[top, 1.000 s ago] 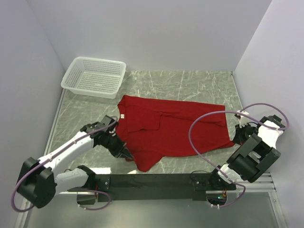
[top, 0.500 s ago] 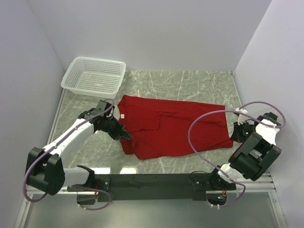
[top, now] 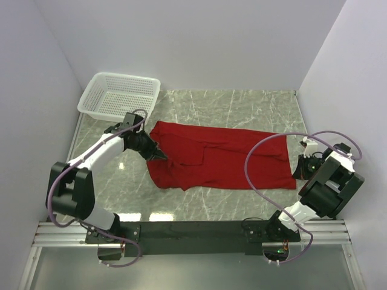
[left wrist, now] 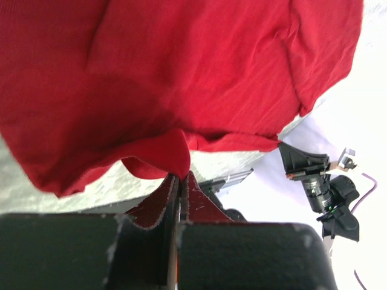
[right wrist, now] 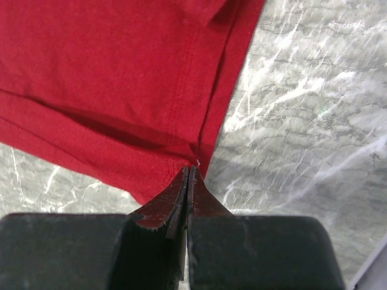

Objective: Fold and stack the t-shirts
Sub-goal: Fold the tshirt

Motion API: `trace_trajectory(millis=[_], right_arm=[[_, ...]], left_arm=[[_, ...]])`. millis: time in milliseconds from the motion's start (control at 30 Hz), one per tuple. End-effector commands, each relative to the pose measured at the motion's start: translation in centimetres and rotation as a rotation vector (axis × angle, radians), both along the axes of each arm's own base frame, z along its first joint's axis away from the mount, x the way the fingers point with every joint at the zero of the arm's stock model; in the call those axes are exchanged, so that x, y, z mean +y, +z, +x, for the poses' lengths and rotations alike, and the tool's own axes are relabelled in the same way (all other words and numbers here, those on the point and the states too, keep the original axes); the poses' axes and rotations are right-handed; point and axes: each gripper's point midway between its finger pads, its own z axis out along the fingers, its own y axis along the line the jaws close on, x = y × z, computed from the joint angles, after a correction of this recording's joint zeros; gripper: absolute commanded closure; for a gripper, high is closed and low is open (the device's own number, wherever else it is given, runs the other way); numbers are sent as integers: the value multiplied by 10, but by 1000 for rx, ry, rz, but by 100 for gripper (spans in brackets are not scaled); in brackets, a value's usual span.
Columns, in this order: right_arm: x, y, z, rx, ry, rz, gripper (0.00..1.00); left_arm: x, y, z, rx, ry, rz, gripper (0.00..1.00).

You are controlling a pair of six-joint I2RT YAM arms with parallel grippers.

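red t-shirt (top: 224,160) lies across middle of marble table (top: 242,109), long axis 9 to 3 o'clock, partly folded, rumpled crease near centre. left gripper (top: 160,156) at shirt's 9 o'clock edge, clenched on pinch of fabric; left wrist view shows cloth bunched at closed fingertips, hem raised off table. right gripper (top: 299,171) at shirt's 3 o'clock edge, clamped on hem corner; right wrist view shows seam pinched at tips. white mesh basket (top: 119,96) at table's 10 o'clock corner, apart from shirt.
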Motion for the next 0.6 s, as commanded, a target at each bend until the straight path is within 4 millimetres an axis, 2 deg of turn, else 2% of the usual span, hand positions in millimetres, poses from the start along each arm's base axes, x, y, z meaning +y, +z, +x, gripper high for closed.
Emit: trace_trajectory(millis=[0, 333, 367, 567], right_arm=[[-12, 4, 14, -23, -34, -33, 100], [-18, -1, 14, -17, -68, -59, 100], [-18, 0, 14, -21, -68, -63, 100], [-19, 11, 16, -83, -62, -85, 100]], left_arm=[[-3, 21, 37, -139, -17, 4, 100], [-11, 20, 68, -167, -43, 9, 99], [-10, 17, 70, -159, -45, 15, 100], [-15, 26, 85, -186, -60, 14, 100]])
